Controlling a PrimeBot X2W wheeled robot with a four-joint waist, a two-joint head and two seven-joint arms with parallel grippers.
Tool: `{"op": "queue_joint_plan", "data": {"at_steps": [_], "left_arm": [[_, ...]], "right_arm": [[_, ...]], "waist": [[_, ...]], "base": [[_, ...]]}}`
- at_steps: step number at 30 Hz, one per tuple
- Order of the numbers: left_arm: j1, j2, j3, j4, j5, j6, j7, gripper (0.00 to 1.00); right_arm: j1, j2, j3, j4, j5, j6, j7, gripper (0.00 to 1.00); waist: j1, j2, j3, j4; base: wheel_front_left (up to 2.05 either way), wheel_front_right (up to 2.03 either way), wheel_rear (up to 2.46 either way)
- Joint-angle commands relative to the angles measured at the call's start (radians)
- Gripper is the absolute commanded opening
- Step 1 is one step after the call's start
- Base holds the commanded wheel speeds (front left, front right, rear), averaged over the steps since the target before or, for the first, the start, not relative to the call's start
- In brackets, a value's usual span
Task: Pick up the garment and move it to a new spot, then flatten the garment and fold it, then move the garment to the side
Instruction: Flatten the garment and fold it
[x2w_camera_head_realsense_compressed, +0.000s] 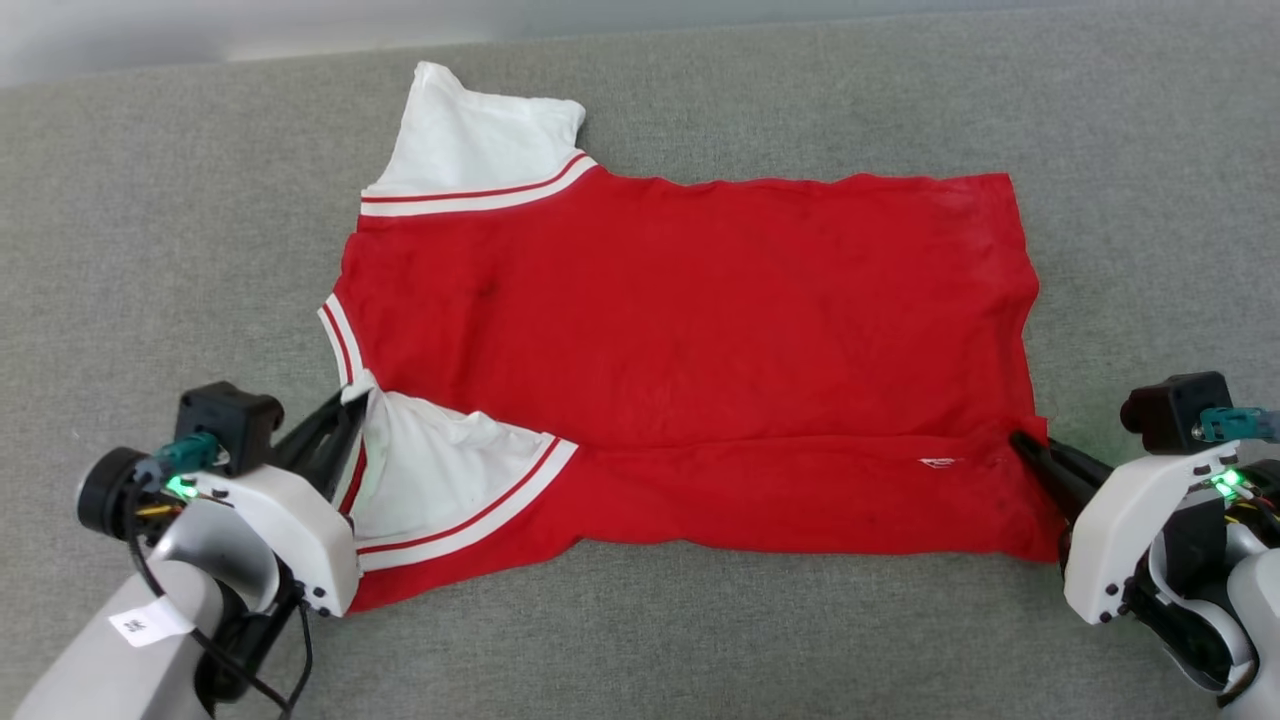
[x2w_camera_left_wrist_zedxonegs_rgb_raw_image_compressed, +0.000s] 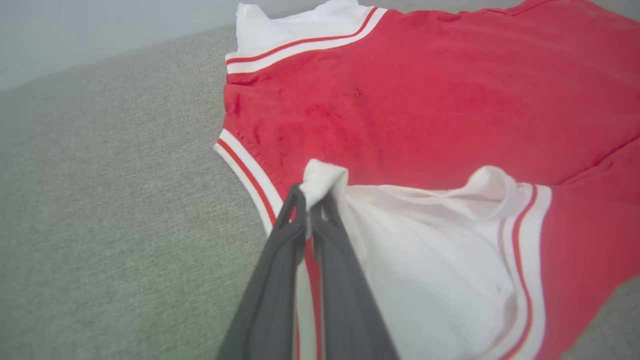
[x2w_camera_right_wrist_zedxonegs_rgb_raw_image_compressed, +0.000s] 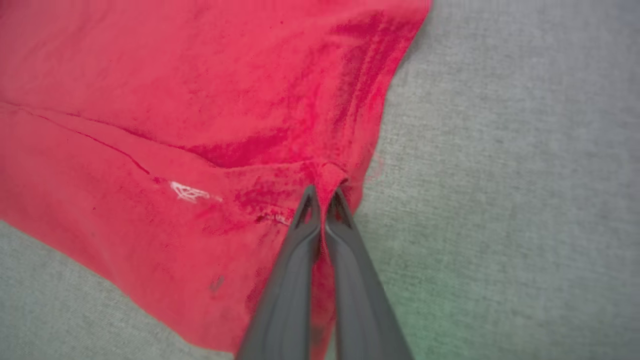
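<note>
The garment (x2w_camera_head_realsense_compressed: 680, 330) is a bright red jersey with white, stripe-edged sleeves, spread on the grey surface with its collar end to the left. Its near edge is folded over the body, forming a band along the front. My left gripper (x2w_camera_head_realsense_compressed: 352, 400) is shut on the tip of the near white sleeve (x2w_camera_left_wrist_zedxonegs_rgb_raw_image_compressed: 425, 250), pinching a white fold between its fingers (x2w_camera_left_wrist_zedxonegs_rgb_raw_image_compressed: 280, 240). My right gripper (x2w_camera_head_realsense_compressed: 1022, 440) is shut on the red hem corner (x2w_camera_right_wrist_zedxonegs_rgb_raw_image_compressed: 330, 175) at the garment's right end. The far sleeve (x2w_camera_head_realsense_compressed: 470, 140) lies flat at the back left.
Grey woven fabric surface (x2w_camera_head_realsense_compressed: 150, 250) extends all around the garment, with wide room at left, right and front. A pale wall edge (x2w_camera_head_realsense_compressed: 200, 30) runs along the back.
</note>
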Motion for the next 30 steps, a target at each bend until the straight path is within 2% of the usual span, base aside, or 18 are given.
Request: {"op": "queue_joint_plan", "data": {"at_steps": [1, 2, 8, 13, 22, 30], "left_arm": [[-0.013, -0.011, -0.008, 0.02, 0.005, -0.002, -0.007, 1.0], [-0.017, -0.018, -0.013, 0.037, 0.006, -0.004, -0.01, 1.0], [0.032, -0.05, 0.002, 0.076, -0.011, 0.032, -0.061, 1.0], [0.107, -0.054, 0.035, 0.034, -0.045, 0.096, -0.065, 1.0], [0.3, -0.036, 0.043, -0.134, -0.099, 0.239, 0.046, 1.0], [0.371, -0.014, 0.015, -0.194, -0.1, 0.302, 0.138, 1.0]], "right_arm": [[-0.016, 0.012, -0.007, 0.004, -0.016, 0.0, -0.013, 0.34], [-0.016, 0.024, -0.014, 0.013, -0.015, 0.0, -0.013, 1.0], [0.0, 0.035, -0.011, 0.012, -0.082, -0.001, -0.011, 1.0], [0.047, 0.05, -0.047, -0.009, -0.141, -0.001, 0.016, 1.0], [0.197, 0.141, -0.201, -0.098, -0.226, -0.001, 0.149, 1.0], [0.268, 0.214, -0.262, -0.209, -0.264, -0.001, 0.208, 1.0]], "waist": [[-0.0002, 0.0, -0.008, 0.0], [-0.0002, 0.0, -0.016, -0.001], [-0.0002, 0.0, -0.082, -0.004], [-0.0002, 0.0, -0.141, -0.001], [-0.0002, 0.0, -0.199, 0.0], [-0.0002, 0.0, -0.177, -0.021]], "base": [[0.0, 0.0, 0.0], [0.0, 0.0, 0.0], [0.0, 0.0, 0.0], [0.0, 0.0, 0.0], [0.0, 0.0, 0.0], [0.0, 0.0, 0.0]]}}
